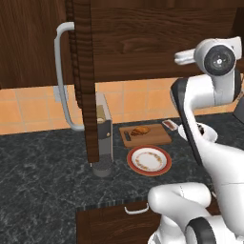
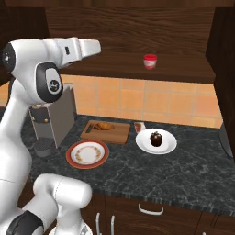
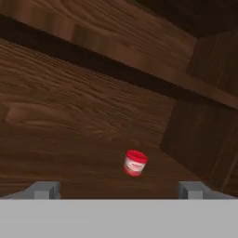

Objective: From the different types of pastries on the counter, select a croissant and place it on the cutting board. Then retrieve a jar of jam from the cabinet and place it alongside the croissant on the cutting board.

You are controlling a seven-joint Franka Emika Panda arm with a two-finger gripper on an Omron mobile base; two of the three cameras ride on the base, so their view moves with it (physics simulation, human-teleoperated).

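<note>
jar of jam (image 3: 135,163) ahead of open end effector (image 3: 119,189)

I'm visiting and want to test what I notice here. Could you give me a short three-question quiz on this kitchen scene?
1. True or false: the croissant already lies on the cutting board.
2. Where is the jar of jam? A) on the red-rimmed plate B) on the shelf inside the open cabinet C) in the claw
3. Fill in: the claw's two fingers stand ____, with nothing between them.

Key: 1 true. 2 B. 3 open; the jar stands ahead of the claw, apart from it.
</note>
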